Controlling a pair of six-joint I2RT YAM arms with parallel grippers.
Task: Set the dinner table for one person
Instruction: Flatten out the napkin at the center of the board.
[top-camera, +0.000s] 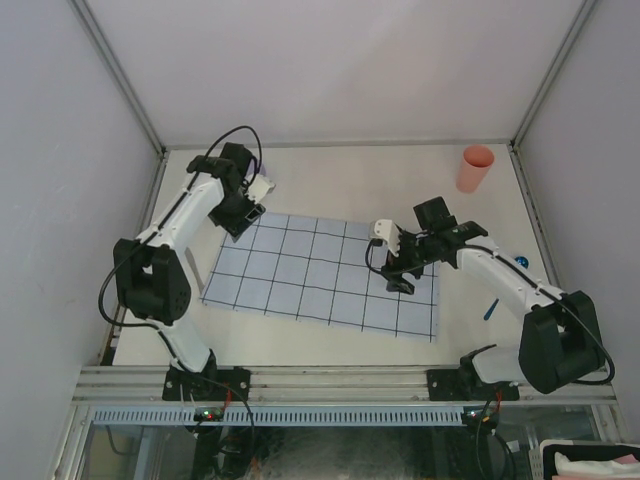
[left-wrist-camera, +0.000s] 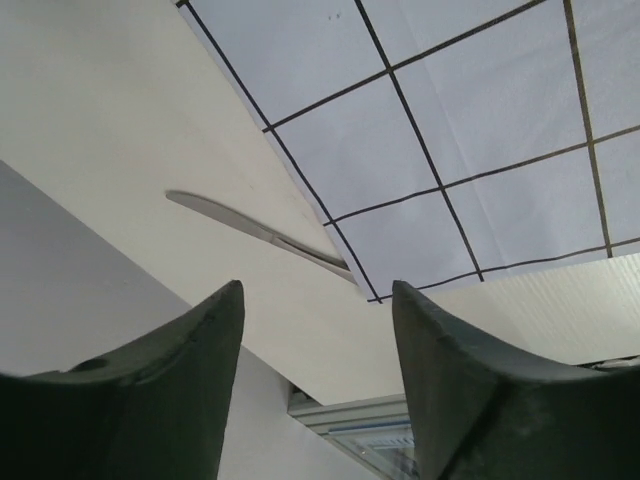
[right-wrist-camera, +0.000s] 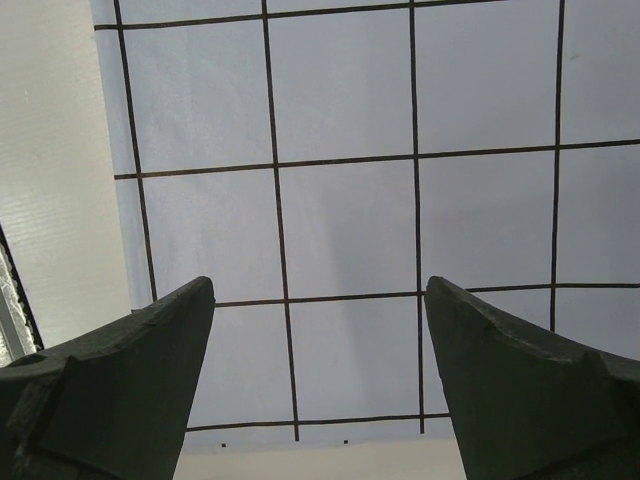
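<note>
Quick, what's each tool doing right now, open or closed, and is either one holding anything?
Left tool: open, holding nothing.
Right tool: open, holding nothing.

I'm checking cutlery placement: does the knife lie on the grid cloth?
No, the knife lies on the bare dinner table, one end at the cloth edge.

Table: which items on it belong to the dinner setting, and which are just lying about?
Job: dinner table; grid cloth, likely the placemat; pink cup at the far right corner; knife, one end under the cloth's edge.

Lying about, or unclear: small blue stick right of the cloth; blue bit beside the right arm. Both are too small to identify.
</note>
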